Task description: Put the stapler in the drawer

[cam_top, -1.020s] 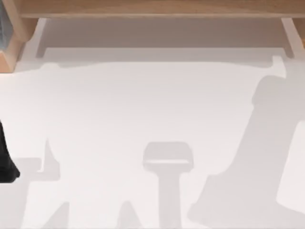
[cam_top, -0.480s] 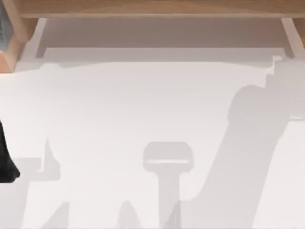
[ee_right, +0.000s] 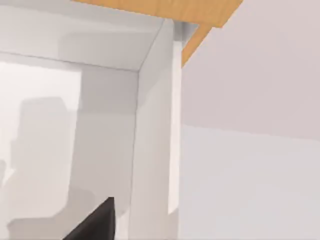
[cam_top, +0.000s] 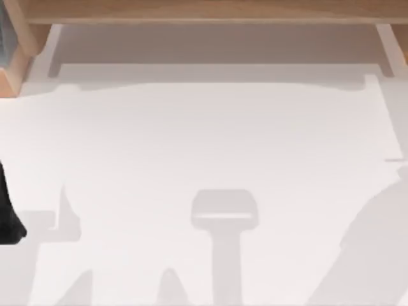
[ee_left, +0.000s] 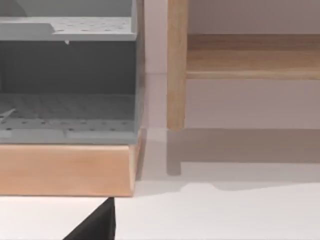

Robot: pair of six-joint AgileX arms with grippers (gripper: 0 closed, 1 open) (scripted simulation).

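The open white drawer (cam_top: pixel 210 159) shows no stapler, so it may have missed. I cannot tell either gripper's state; the left arm (cam_top: pixel 7 217) sits at the left edge

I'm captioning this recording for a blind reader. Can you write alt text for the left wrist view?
A grey perforated shelf unit sits on a light wooden base, beside an upright wooden post carrying a wooden shelf board. Below lies the white table, with a dark gripper fingertip at the picture's lower edge.
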